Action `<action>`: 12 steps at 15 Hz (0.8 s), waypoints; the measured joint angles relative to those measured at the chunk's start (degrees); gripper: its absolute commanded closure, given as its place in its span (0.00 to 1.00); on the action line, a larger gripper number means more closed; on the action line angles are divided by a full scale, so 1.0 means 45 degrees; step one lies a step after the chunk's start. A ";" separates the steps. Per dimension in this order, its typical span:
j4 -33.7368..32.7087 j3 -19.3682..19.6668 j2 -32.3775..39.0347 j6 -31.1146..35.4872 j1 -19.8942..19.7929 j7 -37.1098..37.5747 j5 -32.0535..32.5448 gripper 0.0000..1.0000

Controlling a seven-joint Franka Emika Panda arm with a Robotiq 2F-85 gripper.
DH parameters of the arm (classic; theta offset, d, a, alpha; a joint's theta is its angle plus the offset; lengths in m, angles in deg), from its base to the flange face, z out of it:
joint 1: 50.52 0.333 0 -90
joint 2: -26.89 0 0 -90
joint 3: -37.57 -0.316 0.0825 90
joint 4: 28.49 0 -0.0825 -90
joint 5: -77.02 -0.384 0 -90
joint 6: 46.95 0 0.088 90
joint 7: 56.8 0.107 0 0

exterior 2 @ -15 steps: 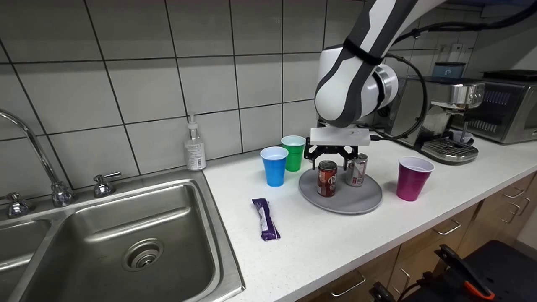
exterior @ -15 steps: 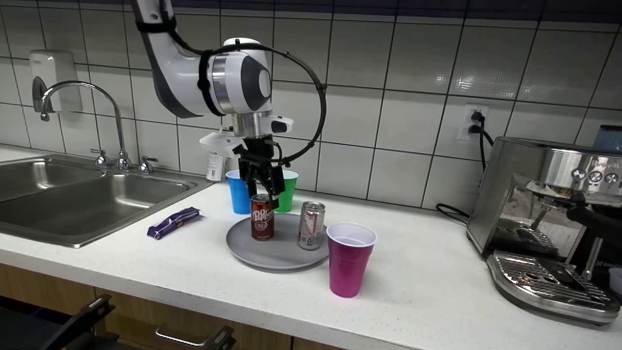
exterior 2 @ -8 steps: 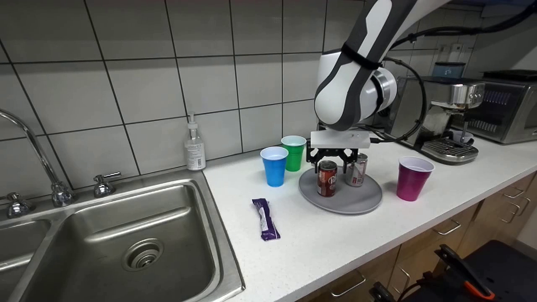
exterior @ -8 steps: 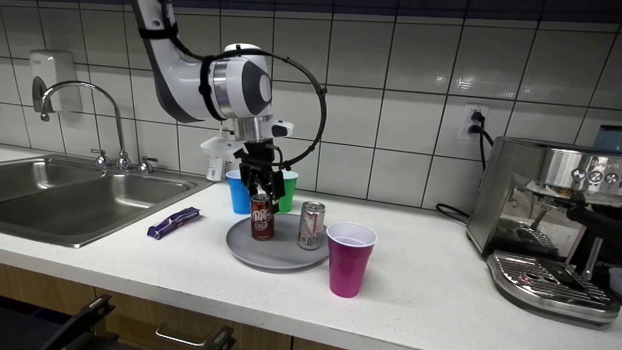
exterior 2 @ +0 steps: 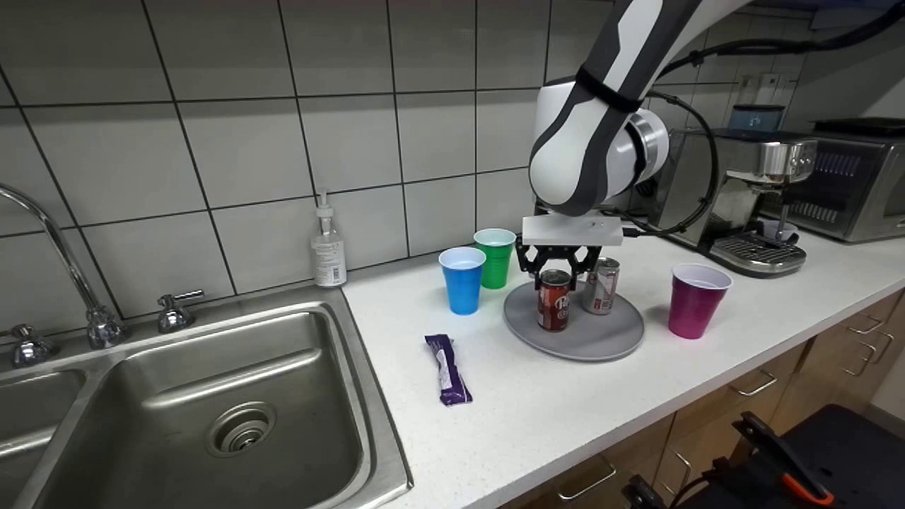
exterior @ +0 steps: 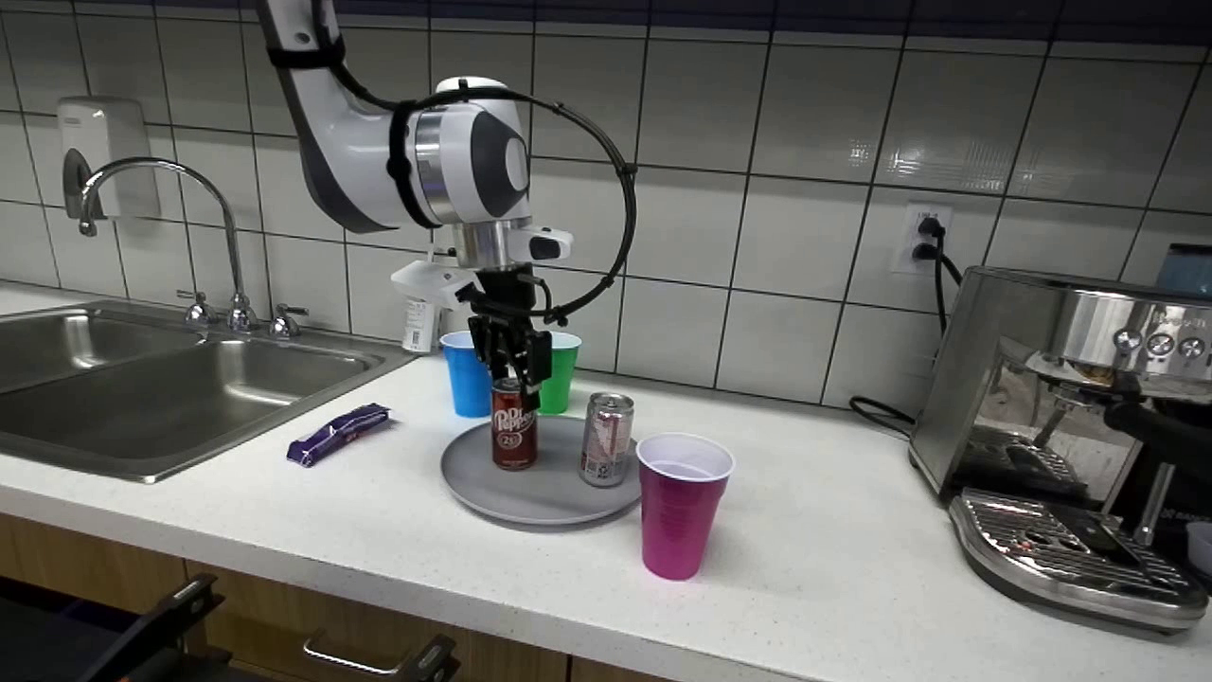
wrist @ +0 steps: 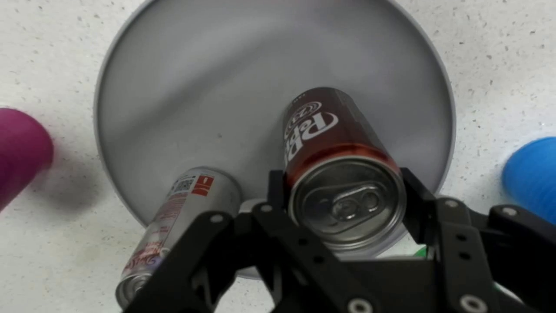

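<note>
A dark red Dr Pepper can (exterior: 514, 440) stands upright on the round grey plate (exterior: 483, 494). My gripper (exterior 2: 556, 280) comes down over it from above, with one finger on each side near its top. In the wrist view both fingers (wrist: 276, 184) lie against the can's sides, so the gripper (wrist: 343, 187) looks shut on it. The can's base still appears to rest on the plate. A silver can (wrist: 173, 221) stands close beside it on the same plate, next to the outside of one finger; the gripper partly covers it in the wrist view.
Behind the plate are a blue cup (exterior 2: 463, 283) and a green cup (exterior 2: 496, 263). A magenta cup (exterior: 680, 521) stands just off the plate's edge. Also on the counter are a purple wrapped bar (exterior 2: 449, 369), a sink (exterior 2: 283, 424) and a coffee machine (exterior: 1060, 426).
My gripper first went down over the Dr Pepper can, then rose slightly. Its fingers have drawn in against the can, which has shifted a little to the right in both exterior views.
</note>
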 measured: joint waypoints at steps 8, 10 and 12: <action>0.0118 -0.0025 -0.0179 -0.0058 0.0040 -0.0047 -0.0047 0.62; 0.0315 -0.0102 -0.0513 -0.0127 0.0117 -0.0111 -0.0047 0.62; 0.0561 -0.0354 -0.0968 -0.0300 0.0137 -0.0221 -0.0086 0.62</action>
